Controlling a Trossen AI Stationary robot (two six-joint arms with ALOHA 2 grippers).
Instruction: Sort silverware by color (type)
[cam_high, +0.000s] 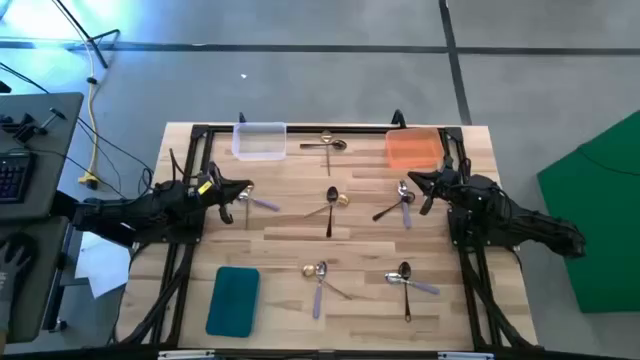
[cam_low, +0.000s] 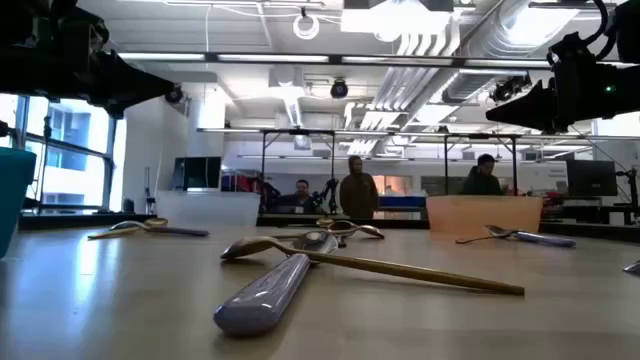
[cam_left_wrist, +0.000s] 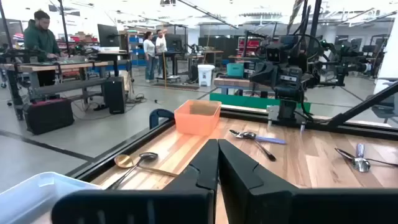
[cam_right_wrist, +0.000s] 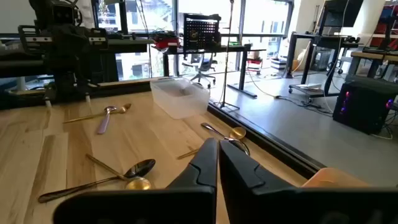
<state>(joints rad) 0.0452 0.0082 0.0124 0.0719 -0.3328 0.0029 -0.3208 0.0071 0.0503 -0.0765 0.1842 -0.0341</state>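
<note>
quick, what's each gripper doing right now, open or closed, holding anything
Left gripper: closed, holding nothing, by the table's left edge.
Right gripper: closed, holding nothing, by the table's right edge.

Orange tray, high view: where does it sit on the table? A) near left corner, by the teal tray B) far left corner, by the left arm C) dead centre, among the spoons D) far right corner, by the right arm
D: the orange tray sits at the table's far right corner, just beyond the right claw; the far left corner holds the clear tray.
</note>
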